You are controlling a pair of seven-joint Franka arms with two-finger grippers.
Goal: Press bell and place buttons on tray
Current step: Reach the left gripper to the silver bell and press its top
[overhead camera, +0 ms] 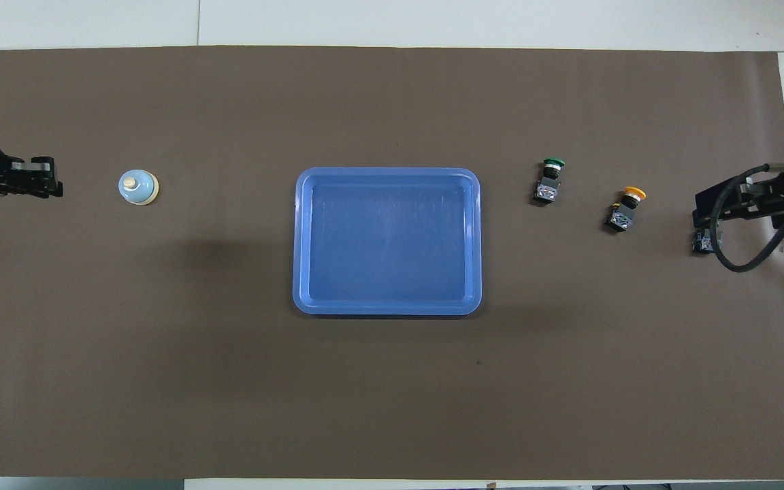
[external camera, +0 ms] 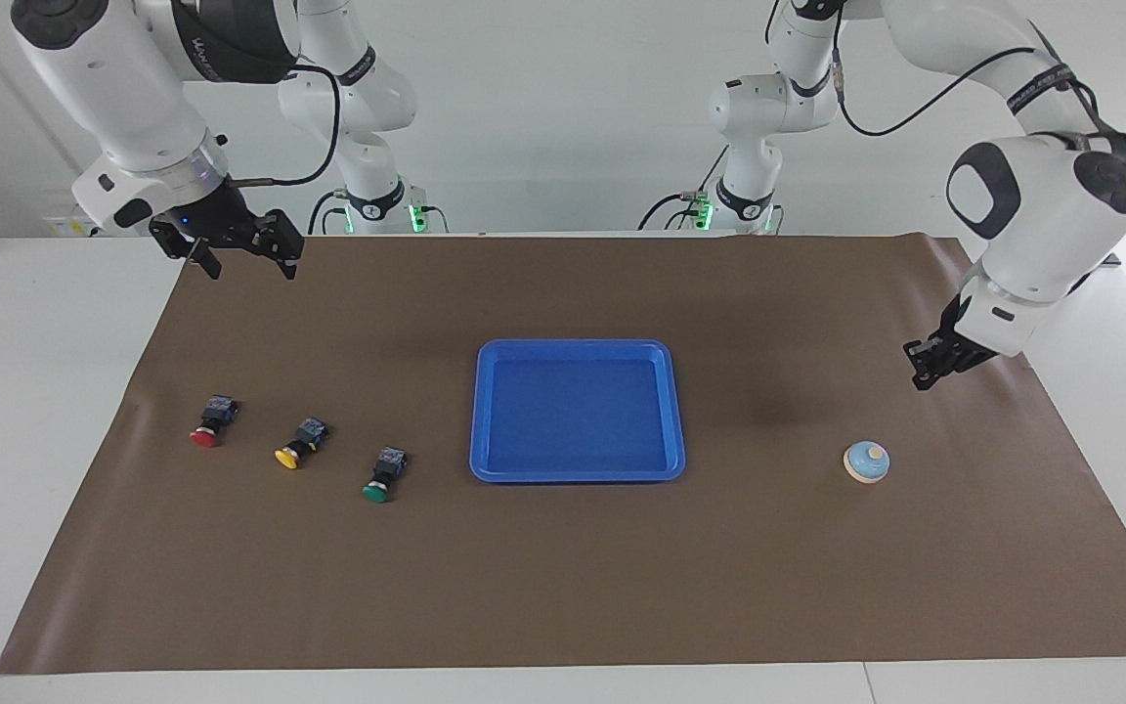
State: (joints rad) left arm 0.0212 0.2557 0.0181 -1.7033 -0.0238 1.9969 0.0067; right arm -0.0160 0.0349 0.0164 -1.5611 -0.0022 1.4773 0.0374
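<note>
Bell (external camera: pixel 866 462) upright on brown mat (external camera: pixel 563 587), toward left arm's end, well apart from tray (external camera: pixel 577 474), untouched. Left gripper (external camera: pixel 920 379) up in the air over mat near bell, not over it; fingertips pressed together, holding nothing. Wrist angled down and inward, forearm bent sharply at a white elbow joint above, upper arm arching back to its base. In overhead view, left gripper (overhead camera: pixel 45 185) level with bell (overhead camera: pixel 138 187), pointing at it from the mat's edge.

Right gripper (external camera: pixel 242 256) waiting high over the mat corner nearest its base; fingers spread, empty. Wrist tilted, bulky forearm sloping up and out of view, black cable looping off it.

Tray mid-mat, flat, nothing in it. Three buttons lying on their sides in a slanted row toward right arm's end: green (external camera: pixel 382 473) closest to tray, yellow (external camera: pixel 297 443) next, red (external camera: pixel 210 421) outermost and nearest the robots. None touching another. Red mostly hidden under right gripper (overhead camera: pixel 739 204) in overhead view.
</note>
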